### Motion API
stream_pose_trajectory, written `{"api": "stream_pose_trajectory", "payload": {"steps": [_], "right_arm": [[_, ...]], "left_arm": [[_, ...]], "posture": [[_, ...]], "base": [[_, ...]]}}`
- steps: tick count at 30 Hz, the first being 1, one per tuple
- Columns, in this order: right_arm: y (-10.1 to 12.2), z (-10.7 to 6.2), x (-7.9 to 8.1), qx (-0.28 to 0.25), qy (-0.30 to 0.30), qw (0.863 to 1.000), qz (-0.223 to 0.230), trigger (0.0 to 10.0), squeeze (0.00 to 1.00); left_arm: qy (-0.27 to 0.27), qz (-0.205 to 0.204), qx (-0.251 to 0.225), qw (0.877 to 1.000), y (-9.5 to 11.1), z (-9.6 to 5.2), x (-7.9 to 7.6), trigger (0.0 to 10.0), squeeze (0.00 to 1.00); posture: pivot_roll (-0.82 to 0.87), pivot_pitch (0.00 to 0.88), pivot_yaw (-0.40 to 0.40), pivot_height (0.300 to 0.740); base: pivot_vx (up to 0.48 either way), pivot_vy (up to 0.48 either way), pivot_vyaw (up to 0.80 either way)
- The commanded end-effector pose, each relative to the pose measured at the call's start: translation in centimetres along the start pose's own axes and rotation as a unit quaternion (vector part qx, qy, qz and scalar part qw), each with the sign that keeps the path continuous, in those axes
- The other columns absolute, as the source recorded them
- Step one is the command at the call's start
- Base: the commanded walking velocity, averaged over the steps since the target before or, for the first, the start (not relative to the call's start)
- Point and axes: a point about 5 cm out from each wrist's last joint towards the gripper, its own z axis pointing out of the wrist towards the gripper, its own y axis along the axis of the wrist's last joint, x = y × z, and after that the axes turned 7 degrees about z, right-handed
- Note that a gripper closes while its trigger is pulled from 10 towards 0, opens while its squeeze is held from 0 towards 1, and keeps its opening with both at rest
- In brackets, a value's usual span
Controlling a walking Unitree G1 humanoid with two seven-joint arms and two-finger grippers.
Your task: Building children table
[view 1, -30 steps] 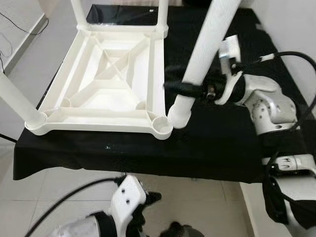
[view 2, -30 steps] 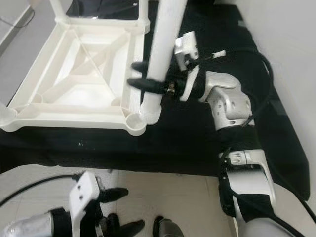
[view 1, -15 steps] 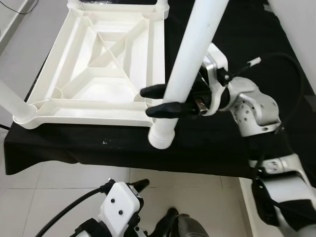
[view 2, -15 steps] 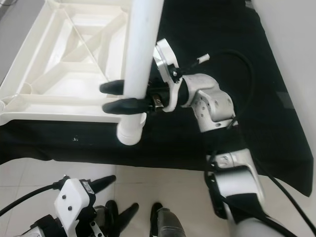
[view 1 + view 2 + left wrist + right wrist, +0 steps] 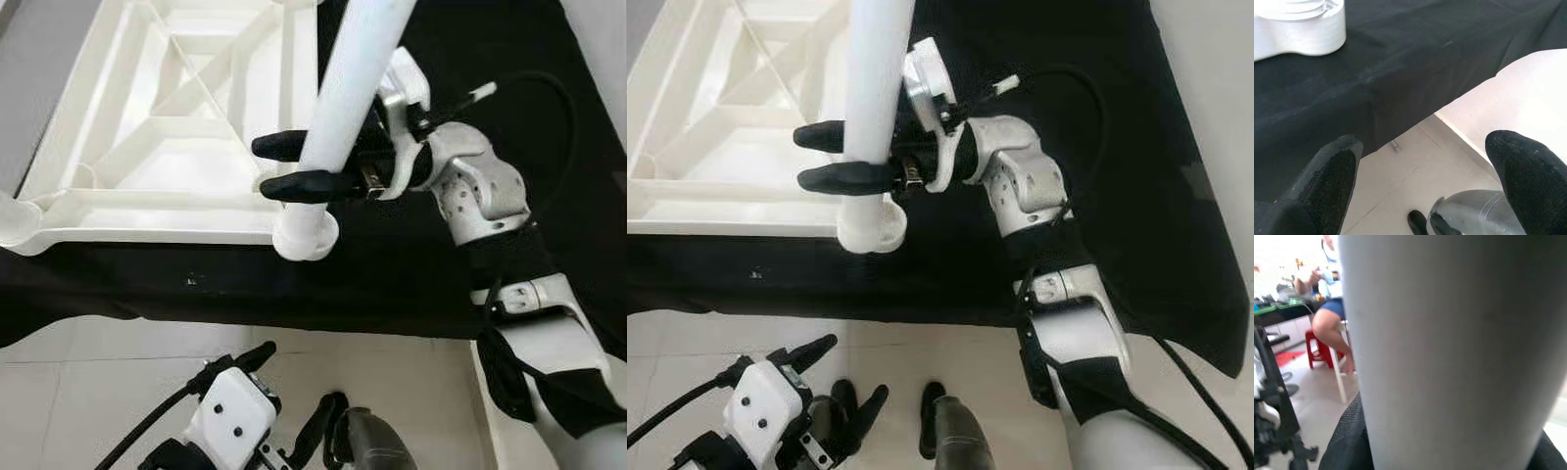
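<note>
The right gripper (image 5: 279, 166) clamps the last white leg (image 5: 343, 98) over the upturned tabletop (image 5: 186, 211)'s near right corner, unseated, while the left gripper (image 5: 294, 401) hangs open

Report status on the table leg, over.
Right gripper jaws clamped on white table leg, its end at the near corner of the upturned tabletop. Left gripper just off the bench's near edge, jaws open, empty. Nothing blocking.

Both eye views look steeply down from the head, sharing the white tabletop (image 5: 176, 147) at upper left, the black bench (image 5: 411, 274) and floor below. The left wrist view looks past its fingers (image 5: 1332, 171) at the bench edge; the right wrist view sits hard against the leg (image 5: 1449, 352).
</note>
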Motion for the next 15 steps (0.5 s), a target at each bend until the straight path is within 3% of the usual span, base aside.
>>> {"api": "stream_pose_trajectory", "payload": {"steps": [1,15], "right_arm": [[-0.56,0.43,-0.04,0.028,0.011,1.0,-0.006,10.0,0.0],[-1.16,-0.24,-0.4,0.091,0.038,0.995,-0.008,10.0,0.0]], "left_arm": [[-0.004,-0.006,0.005,1.0,-0.3,-0.21,-0.53,10.0,0.0],[0.002,0.003,0.002,1.0,-0.51,-0.06,-0.84,10.0,0.0]], "posture": [[0.09,0.463,-0.082,0.74],[0.08,0.465,-0.09,0.74]], "base": [[0.0,0.0,0.0],[0.0,0.0,0.0]]}}
